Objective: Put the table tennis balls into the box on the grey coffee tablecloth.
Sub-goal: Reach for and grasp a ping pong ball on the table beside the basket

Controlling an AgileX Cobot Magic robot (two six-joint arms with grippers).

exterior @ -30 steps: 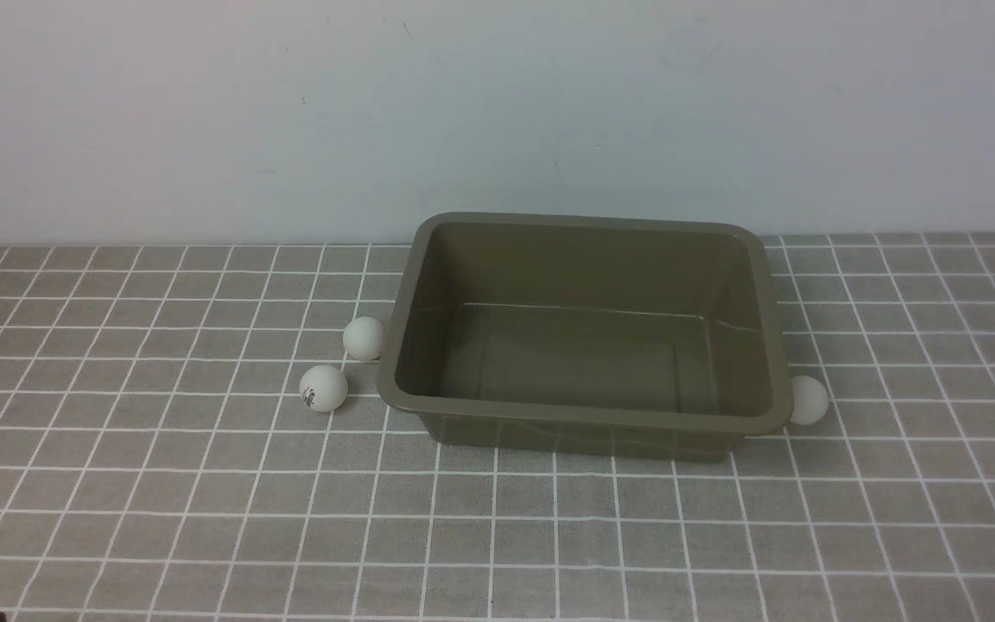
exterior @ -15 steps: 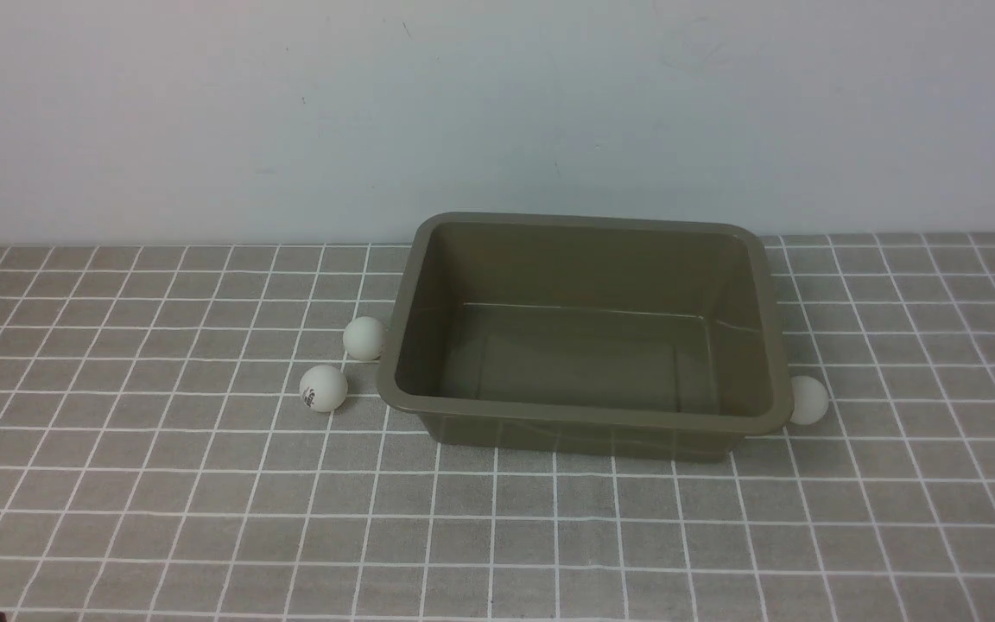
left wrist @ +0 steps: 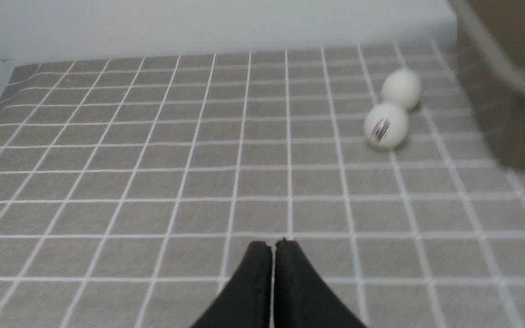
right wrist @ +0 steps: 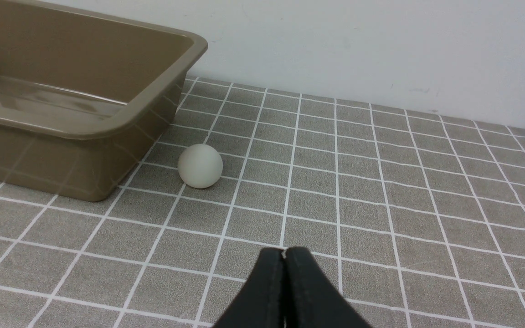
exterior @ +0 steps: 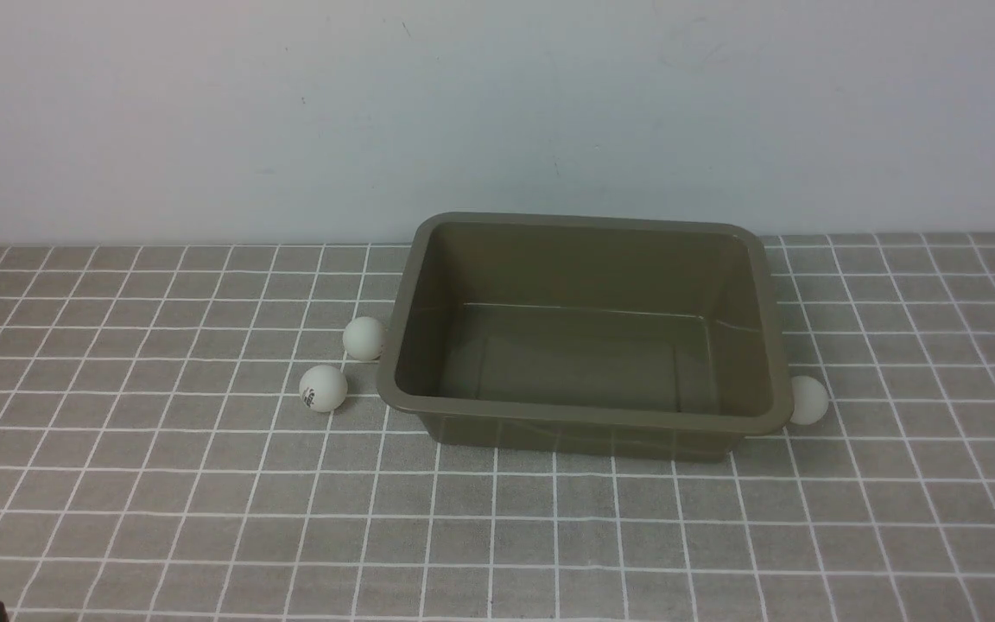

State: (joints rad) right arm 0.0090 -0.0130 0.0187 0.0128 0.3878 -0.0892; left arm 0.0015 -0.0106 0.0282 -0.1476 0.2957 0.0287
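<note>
At the far left the left jaws (left wrist: 274, 248) show at the near edge, closed together with nothing between them; kept low and back, they probably leave a clean line to the balls on that side. Two white balls lie loose on the grey checked cloth (exterior: 204, 466). The nearer one (exterior: 323, 389), marked with a dark logo, sits a little further left; the other (exterior: 364, 338) is just beyond it, close beside the box. That closeness probably calls for a careful approach, since opening jaws could nudge the neighbouring ball or knock the box wall.

In the middle stands the box (exterior: 584, 416), upright, open-topped and with no ball inside, slightly askew to the wall behind. Its central place likely lets either arm reach over the rim.

Right of it, the third ball (exterior: 809, 400) rests on the cloth beside the box's near right corner, which suits the right arm best. The right jaws (right wrist: 284, 255), seen in their wrist view, are also pressed together and empty, so both pairs would need opening first.
</note>
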